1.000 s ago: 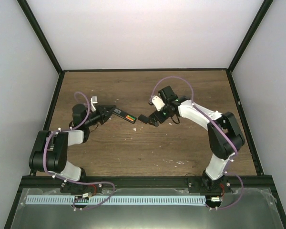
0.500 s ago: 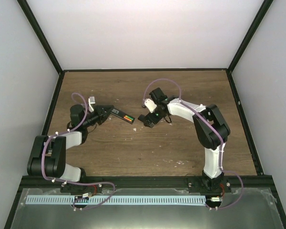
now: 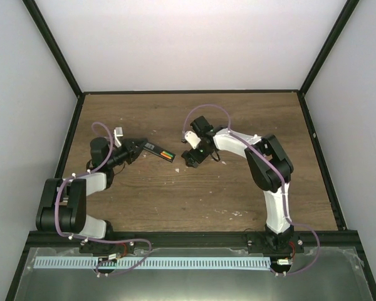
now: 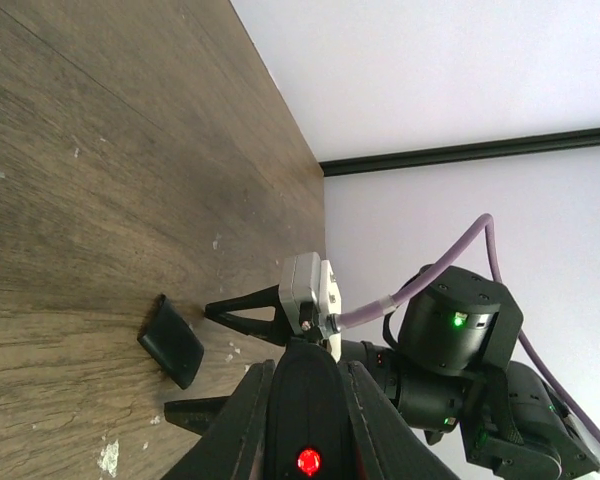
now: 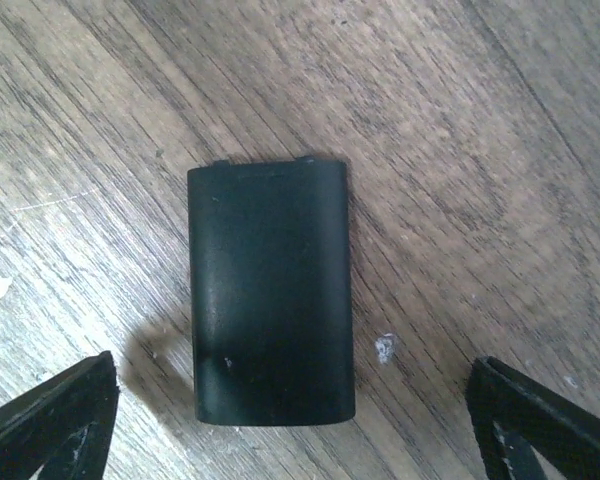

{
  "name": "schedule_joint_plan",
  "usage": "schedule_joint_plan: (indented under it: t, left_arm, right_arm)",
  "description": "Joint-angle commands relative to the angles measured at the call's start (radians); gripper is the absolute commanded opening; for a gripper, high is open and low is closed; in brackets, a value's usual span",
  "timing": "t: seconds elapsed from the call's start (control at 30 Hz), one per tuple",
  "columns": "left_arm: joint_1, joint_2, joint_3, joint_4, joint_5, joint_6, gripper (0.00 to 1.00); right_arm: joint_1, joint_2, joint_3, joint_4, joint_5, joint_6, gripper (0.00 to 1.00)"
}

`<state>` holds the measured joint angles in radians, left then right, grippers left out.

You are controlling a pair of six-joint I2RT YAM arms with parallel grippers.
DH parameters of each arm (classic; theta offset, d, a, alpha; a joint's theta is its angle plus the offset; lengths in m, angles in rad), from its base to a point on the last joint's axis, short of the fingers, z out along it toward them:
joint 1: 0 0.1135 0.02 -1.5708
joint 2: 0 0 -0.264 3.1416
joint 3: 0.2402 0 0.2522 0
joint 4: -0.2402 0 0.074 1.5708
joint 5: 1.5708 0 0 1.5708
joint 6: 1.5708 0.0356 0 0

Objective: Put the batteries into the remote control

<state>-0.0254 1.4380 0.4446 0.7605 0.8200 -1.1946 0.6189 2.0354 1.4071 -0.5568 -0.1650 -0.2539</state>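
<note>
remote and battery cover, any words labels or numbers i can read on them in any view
No text can be read in any view.
remote control: no legible print; the left wrist view shows only a red spot on it.
battery cover: plain black, no marking.
batteries: too small to read.

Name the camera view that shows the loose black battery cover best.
Right wrist view: the battery cover fills the centre, its whole outline clear. The left wrist view shows it small and slanted; in the top external view it is lost against the right gripper.
</note>
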Motion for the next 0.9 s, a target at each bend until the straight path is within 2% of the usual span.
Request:
schedule_joint_plan:
  t: [0.0,0.1,0.87]
  left_arm:
    - [0.016,-0.018,0.008,0.02,0.02,0.01,0.0]
    - [0.019,-0.015,0.009,0.023,0.023,0.009,0.0]
    - [0.025,0.028,0.027,0.05,0.035,-0.007,0.0]
  right_arm:
    - [0.007,0.026,0.058,-0.04,-0.008,-0.034,0.84]
    - [0.007,0.036,0.065,-0.062,-0.002,-0.052,0.76]
    - [0.042,0.082,0.055,-0.062,0.053,-0.099,0.58]
